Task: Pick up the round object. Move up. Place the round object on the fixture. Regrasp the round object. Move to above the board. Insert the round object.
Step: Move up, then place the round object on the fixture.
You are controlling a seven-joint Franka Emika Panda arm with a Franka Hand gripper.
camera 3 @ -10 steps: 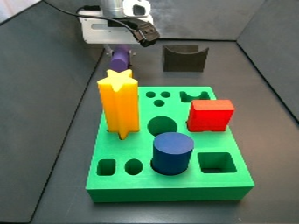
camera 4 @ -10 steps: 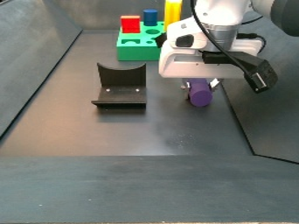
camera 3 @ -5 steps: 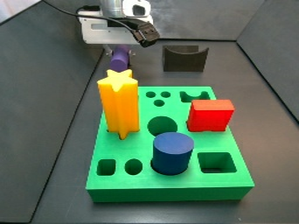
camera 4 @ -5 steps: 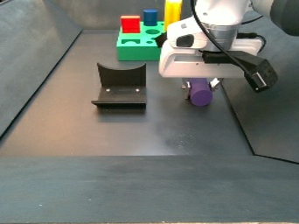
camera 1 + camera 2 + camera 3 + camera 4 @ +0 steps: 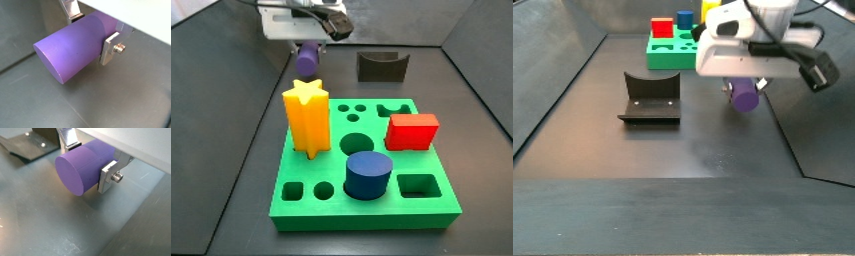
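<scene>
Both wrist views show the jaws clamped across the round object [image 5: 73, 50], flat end exposed. In a side view the gripper [image 5: 747, 88] holds it clear of the floor — presumably for transfer to the fixture [image 5: 649, 98].

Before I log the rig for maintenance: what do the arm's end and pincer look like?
In both side views the pincer hangs from a boxy white housing, with a black camera block and a dark cable beside it. In the wrist views its fingers are flat silver plates, one bearing a round screw. No markings can be made out.
</scene>
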